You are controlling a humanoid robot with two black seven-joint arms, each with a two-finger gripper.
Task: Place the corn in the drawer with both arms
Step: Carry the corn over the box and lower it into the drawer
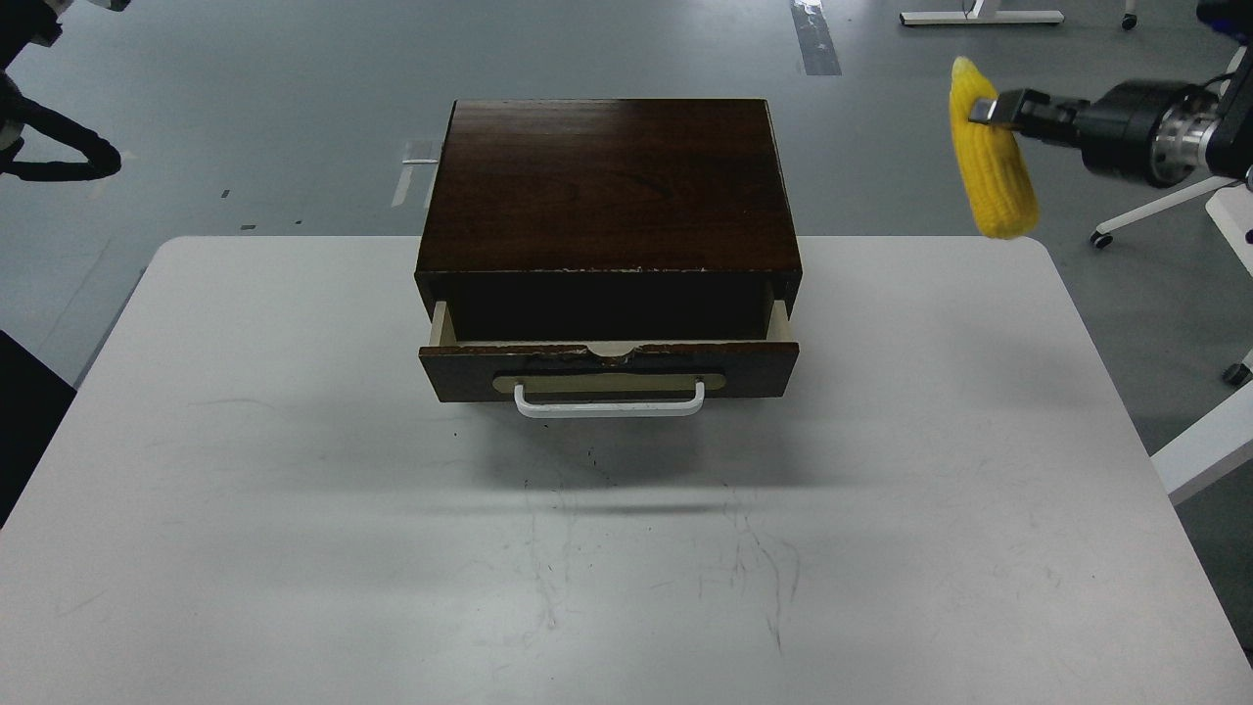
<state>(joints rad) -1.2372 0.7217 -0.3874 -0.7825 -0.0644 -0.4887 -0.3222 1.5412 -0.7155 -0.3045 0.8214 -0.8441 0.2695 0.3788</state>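
Drawer (609, 357) partly open on worktop (294, 470). My right fingers (989, 110) clamp corn (991, 162), held upright in air well right of box. Left fingers out of view. Left: carry over, drop in, close.

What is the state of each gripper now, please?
Left gripper: not in view.
Right gripper: jaws shut on the corn, held in the air.
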